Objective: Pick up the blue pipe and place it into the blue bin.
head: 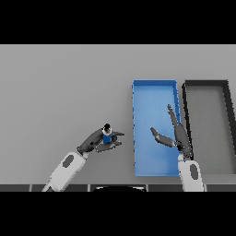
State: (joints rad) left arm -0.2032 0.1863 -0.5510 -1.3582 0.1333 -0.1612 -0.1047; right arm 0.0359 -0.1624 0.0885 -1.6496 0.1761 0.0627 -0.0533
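A short blue pipe (107, 136) with a dark cap stands upright on the grey table, left of the blue bin (138, 97). My left hand (94, 139) reaches it from the lower left, fingers and thumb curled round the pipe. Over the bin's right half hangs my right hand (179, 136), open, its fingers straight and pointing away, its thumb spread to the left. The bin's floor shows nothing inside it.
A black bin (227, 99) stands right beside the blue one, their long walls nearly touching. Bare grey table stretches to the left and behind both bins.
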